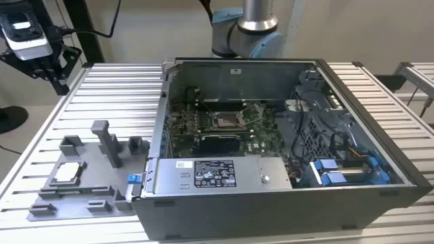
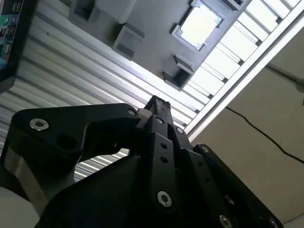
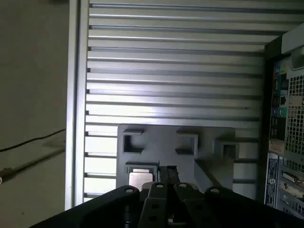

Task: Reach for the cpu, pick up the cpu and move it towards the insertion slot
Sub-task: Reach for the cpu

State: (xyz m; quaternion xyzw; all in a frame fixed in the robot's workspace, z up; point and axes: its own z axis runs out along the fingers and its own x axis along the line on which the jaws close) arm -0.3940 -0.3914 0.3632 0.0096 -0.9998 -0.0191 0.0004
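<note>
The cpu is a small silvery-white square chip lying flat in the square recess of a grey plastic fixture tray on the slatted table, at the exterior view's left. My gripper hangs high above the table's far left corner, well away from the chip. In both wrist views its black fingers sit together with nothing between them, and the cpu lies beyond the tips. The insertion slot, a metal-framed socket, sits on the motherboard inside the open computer case.
The open computer case fills the middle and right of the table, its wall standing between the tray and the socket. A tall grey post and low blocks rise from the tray. A power supply lies along the case's near side.
</note>
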